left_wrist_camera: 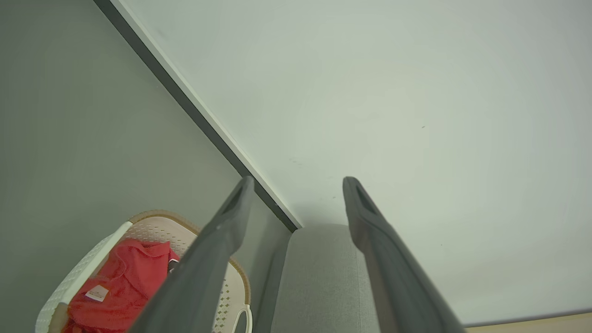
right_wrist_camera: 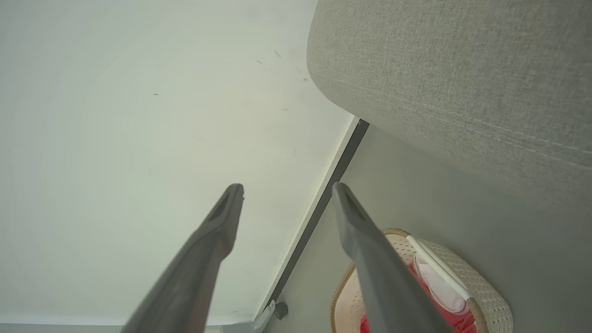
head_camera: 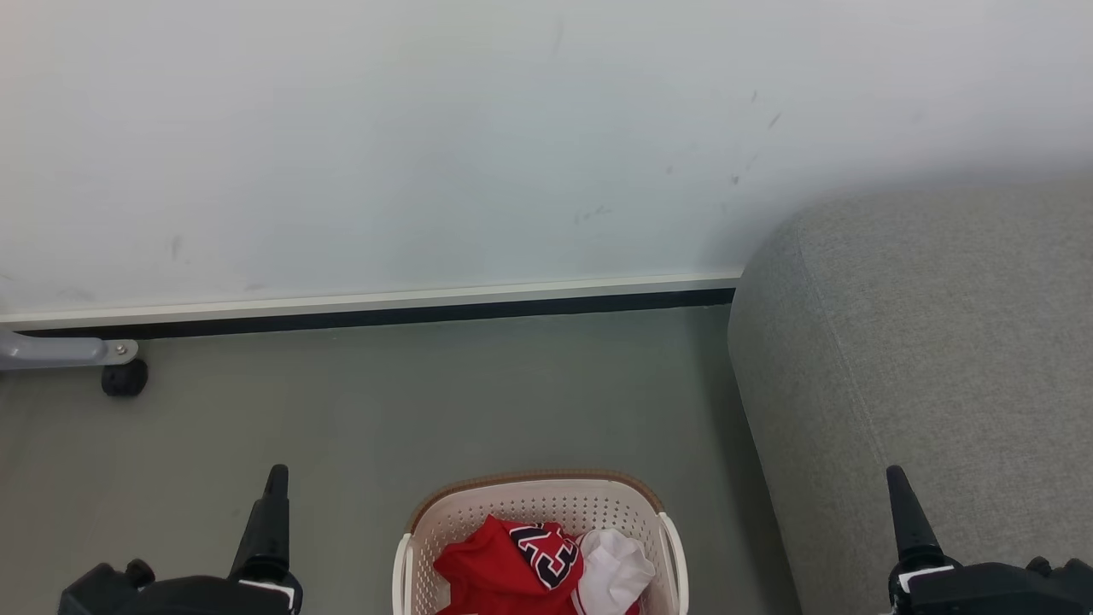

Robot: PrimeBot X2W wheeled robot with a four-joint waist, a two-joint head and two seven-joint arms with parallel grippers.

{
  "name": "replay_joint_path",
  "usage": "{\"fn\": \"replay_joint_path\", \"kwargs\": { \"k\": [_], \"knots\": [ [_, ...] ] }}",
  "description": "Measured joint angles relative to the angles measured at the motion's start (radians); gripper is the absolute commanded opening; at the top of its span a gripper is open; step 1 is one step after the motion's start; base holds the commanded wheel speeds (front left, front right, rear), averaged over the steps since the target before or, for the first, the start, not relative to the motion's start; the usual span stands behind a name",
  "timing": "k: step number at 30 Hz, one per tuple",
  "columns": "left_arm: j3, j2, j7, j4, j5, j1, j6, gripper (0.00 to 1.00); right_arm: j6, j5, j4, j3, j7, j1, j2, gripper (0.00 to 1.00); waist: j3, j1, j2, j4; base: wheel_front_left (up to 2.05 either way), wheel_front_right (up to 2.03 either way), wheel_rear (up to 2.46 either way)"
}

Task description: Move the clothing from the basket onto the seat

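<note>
Lighting flat, bright and diffuse, source direction unclear, no glare, only soft shadows on the wall [head_camera: 854, 184] above the seat [head_camera: 939, 359] and on the floor [head_camera: 713, 410] beside it; head view sharp, wrist views wide-angle, slightly hazy, colours washed out, left fingers [left_wrist_camera: 208, 259] going soft toward the bottom edge.

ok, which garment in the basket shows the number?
The red one on the left in the basket; the bundle right of it shows white lining, no number.

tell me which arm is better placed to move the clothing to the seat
Probably the right. The basket of clothing sits midway between the left gripper and right gripper, both open and empty; the seat lies beside the right gripper, so its carry looks shorter.
</note>
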Motion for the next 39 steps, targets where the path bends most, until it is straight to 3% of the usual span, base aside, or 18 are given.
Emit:
{"fn": "replay_joint_path", "kwargs": {
  "k": [39],
  "knots": [
    [-0.058,0.064,-0.133,-0.059,0.615,0.038,0.097,1.00,-0.073,-0.557,-0.025,0.214,-0.133,-0.003,-0.063,1.00,-0.006,0.0000,0.0000,-0.010,0.00,0.00,0.00]
  ]
}}
